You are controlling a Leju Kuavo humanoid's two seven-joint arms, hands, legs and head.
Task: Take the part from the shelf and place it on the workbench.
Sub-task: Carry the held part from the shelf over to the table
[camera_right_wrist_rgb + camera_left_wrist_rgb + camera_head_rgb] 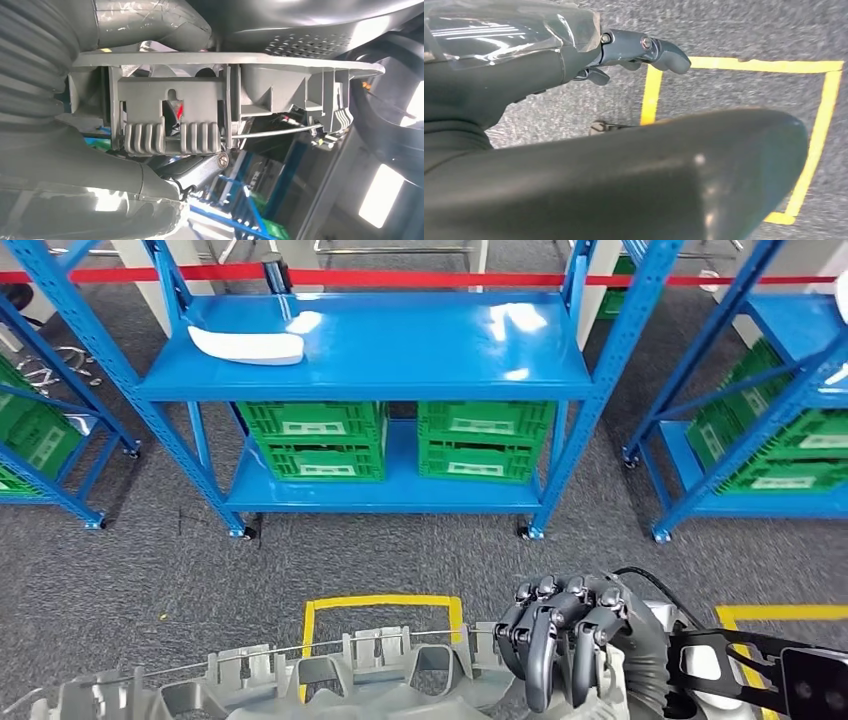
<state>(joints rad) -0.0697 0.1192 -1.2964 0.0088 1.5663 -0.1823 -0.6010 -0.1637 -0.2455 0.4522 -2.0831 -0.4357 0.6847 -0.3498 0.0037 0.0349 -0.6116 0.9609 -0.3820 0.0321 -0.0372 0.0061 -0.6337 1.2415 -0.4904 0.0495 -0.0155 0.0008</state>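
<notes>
White crate labels seem too blurred to read.

Warehouse | blue steel shelving | green crates (labelled) | yellow floor tape on grey carpet

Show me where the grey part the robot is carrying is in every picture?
Head view: grey part along the bottom edge, right hand gripping it.
Left wrist view: not in it.
Right wrist view: part close up, across the middle.
Shared landmark: blue shelf, also behind the part.

One grey part sits in the right hand. Beyond the hand stand four green crates and one white piece on one blue shelf.
</notes>
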